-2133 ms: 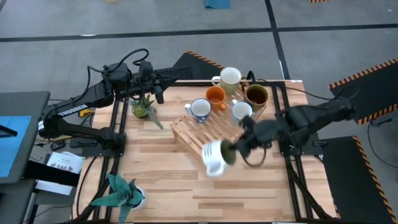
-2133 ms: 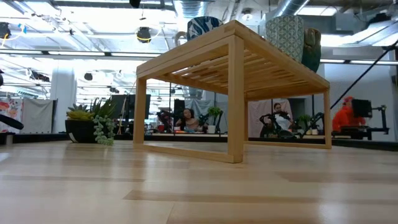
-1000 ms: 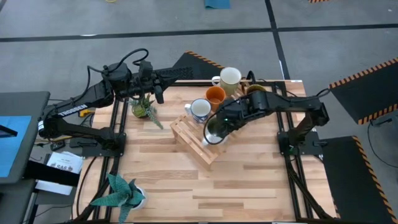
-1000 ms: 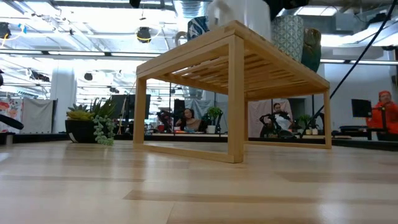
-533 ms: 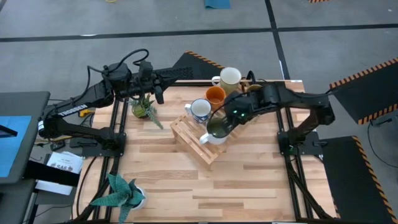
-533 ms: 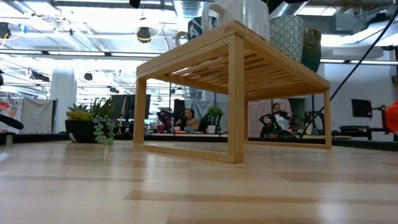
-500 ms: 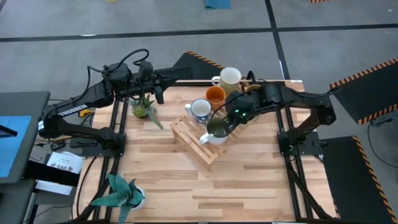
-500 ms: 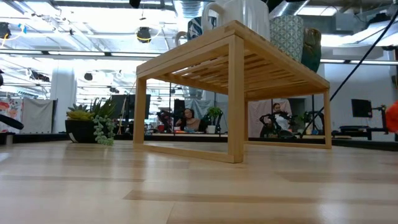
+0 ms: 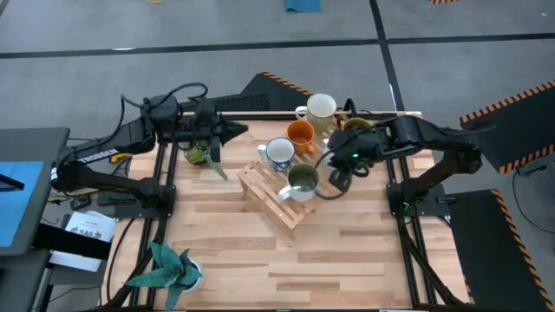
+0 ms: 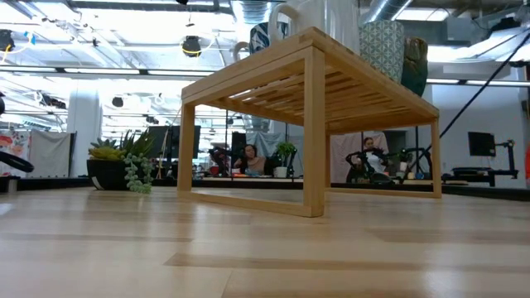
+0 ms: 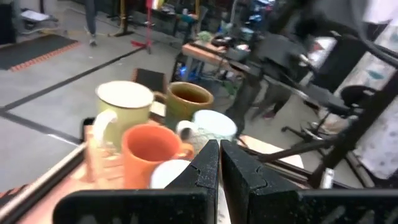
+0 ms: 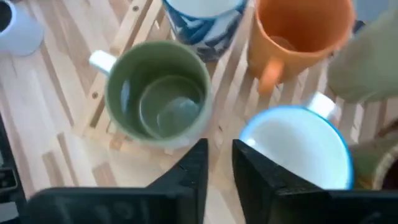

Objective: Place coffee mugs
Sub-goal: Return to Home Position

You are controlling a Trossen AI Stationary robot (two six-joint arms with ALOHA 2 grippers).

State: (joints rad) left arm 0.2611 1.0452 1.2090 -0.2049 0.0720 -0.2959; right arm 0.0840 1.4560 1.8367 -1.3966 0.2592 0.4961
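Six mugs stand by their bases on the slatted wooden rack (image 9: 267, 196). They are cream-white (image 9: 321, 107), orange (image 9: 300, 133), dark brown (image 9: 357, 132), blue outside (image 9: 279, 152), green inside (image 9: 303, 179) and pale bluish-white (image 12: 295, 146). The pale one is mostly under my right arm in the high view. My right gripper (image 9: 340, 173) (image 12: 221, 165) hovers open just right of the green-inside mug (image 12: 158, 99), touching nothing. My left gripper (image 9: 238, 130) (image 11: 219, 163) is shut, in the air left of the rack, pointing at the mugs.
A small potted plant (image 9: 201, 154) sits under my left arm near the table's far left. A second plant (image 9: 173, 269) stands at the near left corner. Bare tabletop (image 9: 347, 251) lies near and right of the rack. The low view shows the rack legs (image 10: 315, 132).
My right gripper lowered the green-inside mug onto the near end of the rack, let go, and drew back toward the table's right. The mug now stands upright on the slats. My left gripper turned toward the rack.
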